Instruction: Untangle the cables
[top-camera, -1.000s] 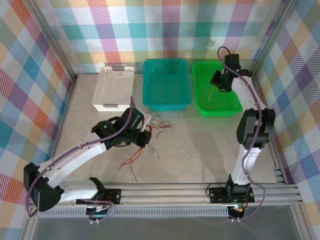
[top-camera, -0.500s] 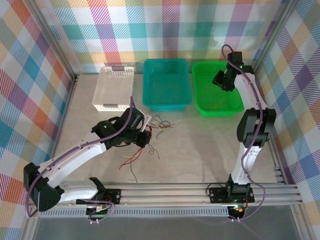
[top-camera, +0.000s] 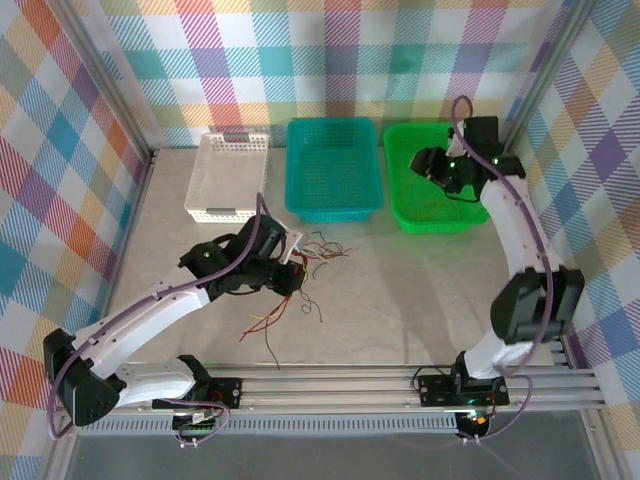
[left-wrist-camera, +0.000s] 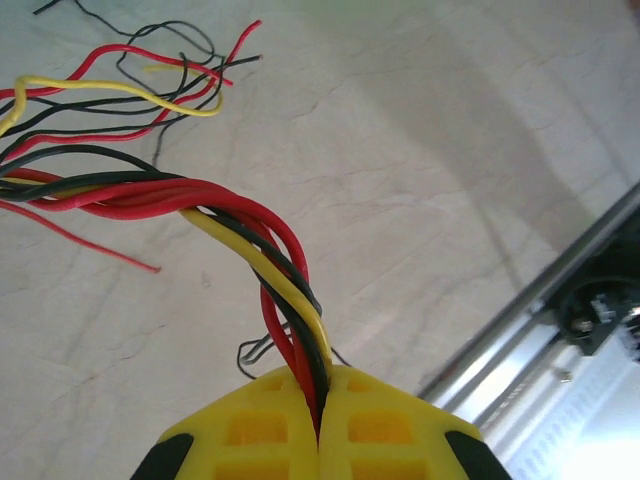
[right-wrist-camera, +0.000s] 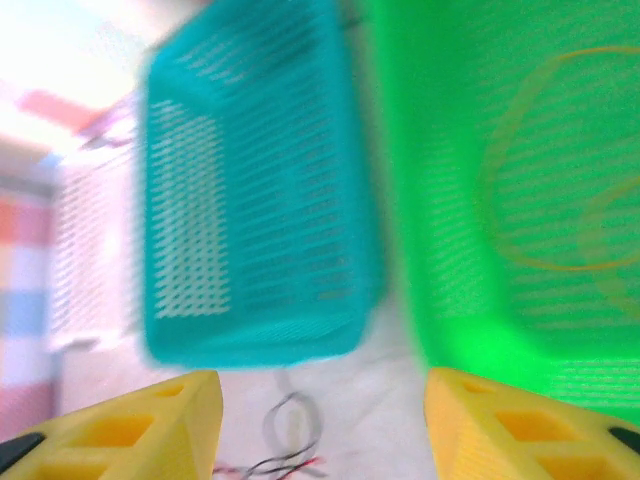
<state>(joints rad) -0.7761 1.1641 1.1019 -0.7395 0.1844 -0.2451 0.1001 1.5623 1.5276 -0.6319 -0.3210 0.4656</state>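
A twisted bundle of thin red, black and yellow cables (left-wrist-camera: 200, 200) runs up out of my left gripper (left-wrist-camera: 322, 388), which is shut on it. From above, my left gripper (top-camera: 291, 264) sits mid-table with loose cable ends (top-camera: 322, 249) fanning to its right and more trailing toward the front (top-camera: 268, 322). My right gripper (top-camera: 428, 163) hovers over the left part of the green basket (top-camera: 440, 226), open with nothing between its fingers. In the blurred right wrist view, one thin orange-yellow cable (right-wrist-camera: 500, 215) lies looped on the green basket's floor (right-wrist-camera: 440, 130). My right gripper (right-wrist-camera: 320, 405) frames some cable ends (right-wrist-camera: 290, 445) on the table.
Three baskets stand in a row at the back: white (top-camera: 222, 213), teal (top-camera: 335, 213) and green. The teal basket (right-wrist-camera: 260, 200) sits left of the green one in the right wrist view. An aluminium rail (top-camera: 340, 382) runs along the near edge, and checked walls enclose the table.
My right gripper has opened and let go of the orange-yellow cable, which now lies in the green basket. The right arm's elbow swung out to the right. The left arm has barely moved.
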